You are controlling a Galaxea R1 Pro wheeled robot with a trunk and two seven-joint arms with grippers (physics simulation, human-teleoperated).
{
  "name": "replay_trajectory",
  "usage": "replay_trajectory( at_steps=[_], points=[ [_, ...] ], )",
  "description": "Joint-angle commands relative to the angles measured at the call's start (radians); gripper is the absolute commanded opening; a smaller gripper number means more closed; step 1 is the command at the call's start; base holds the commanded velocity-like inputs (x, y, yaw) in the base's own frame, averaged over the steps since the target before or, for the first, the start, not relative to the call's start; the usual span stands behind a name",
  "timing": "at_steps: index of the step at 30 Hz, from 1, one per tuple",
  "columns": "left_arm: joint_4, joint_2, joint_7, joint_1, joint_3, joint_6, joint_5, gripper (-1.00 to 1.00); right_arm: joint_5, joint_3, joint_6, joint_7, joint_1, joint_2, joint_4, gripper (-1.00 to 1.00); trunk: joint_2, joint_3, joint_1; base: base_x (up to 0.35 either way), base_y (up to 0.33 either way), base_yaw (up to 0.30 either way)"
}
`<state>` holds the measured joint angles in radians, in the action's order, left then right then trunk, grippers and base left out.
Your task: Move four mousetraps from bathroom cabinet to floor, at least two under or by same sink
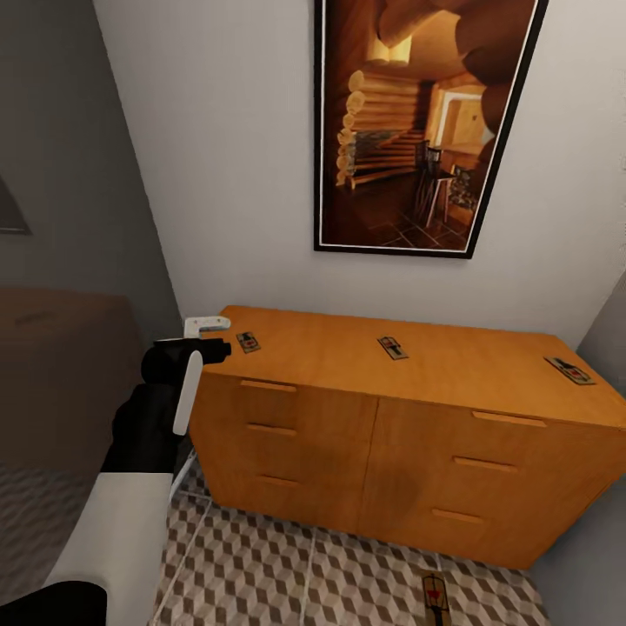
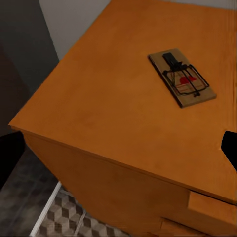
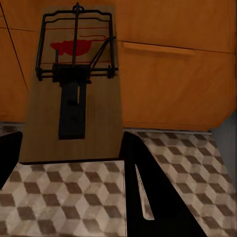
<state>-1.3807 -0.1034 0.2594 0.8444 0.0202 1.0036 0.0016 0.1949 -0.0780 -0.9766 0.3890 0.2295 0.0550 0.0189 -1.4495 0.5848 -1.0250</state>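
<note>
**Q:** What lies closest to the robot?

**A:** In the head view, the patterned bathroom floor [image 1: 261, 565] of brown, beige and cream cube tiles runs along the bottom. A fourth mousetrap [image 1: 435, 598] shows low in the frame, over the floor, near the cabinet's front. In the right wrist view this held mousetrap [image 3: 74, 94] is a tan wooden board with a black wire frame and a red mark, seated between the dark fingers [image 3: 153, 197] of the right gripper [image 3: 69, 158]. The jaws are closed on its near end. No writing can be read on it.

**Q:** And the left arm?

**A:** The left gripper [image 1: 202, 335] is raised at the near left corner of the cabinet [image 1: 365, 452]. I cannot tell how far its jaws are parted, and nothing shows between them.

**Q:** Where are the other traps?

**A:** Three rest flat on the worktop of the orange wooden cabinet. The left mousetrap [image 1: 248, 342] lies near the left end, just beside the left gripper; the left wrist view shows it [image 2: 181, 77] with its wire and red mark, well in from the corner. The middle mousetrap [image 1: 393, 348] sits around the centre. The right mousetrap [image 1: 569, 370] lies near the far right corner.

**Q:** What is behind?

**A:** A white wall carries a black-framed picture [image 1: 417, 122] of a log cabin interior. It bears no readable text.
</note>
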Motion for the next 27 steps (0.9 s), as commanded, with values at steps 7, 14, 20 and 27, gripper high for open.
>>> replay_trajectory(
  at_steps=[7, 14, 20, 27],
  points=[
    [0.010, -0.001, 0.001, 0.001, 0.001, 0.004, 0.001, 1.00, 0.008, -0.008, -0.002, -0.001, 0.001, 0.000, 0.000, -1.00, -0.001, 0.001, 0.000, 0.000, -0.232, 0.001],
    [0.011, 0.000, 0.001, 0.001, 0.003, 0.004, 0.001, 1.00, 0.008, -0.007, -0.002, -0.001, 0.001, 0.000, 0.000, -1.00, -0.001, 0.001, 0.000, 0.000, -0.067, 0.000],
    [0.017, 0.001, 0.001, 0.001, 0.003, 0.004, 0.001, 1.00, 0.008, -0.007, -0.001, 0.000, 0.001, -0.002, -0.001, -1.00, -0.001, 0.001, 0.000, 0.000, -0.007, 0.000],
    [0.026, 0.001, 0.000, 0.001, 0.003, 0.004, 0.001, 1.00, 0.006, -0.007, 0.131, -0.025, -0.010, -0.005, -0.006, -1.00, -0.001, 0.001, 0.000, 0.000, 0.000, 0.000]
  ],
)
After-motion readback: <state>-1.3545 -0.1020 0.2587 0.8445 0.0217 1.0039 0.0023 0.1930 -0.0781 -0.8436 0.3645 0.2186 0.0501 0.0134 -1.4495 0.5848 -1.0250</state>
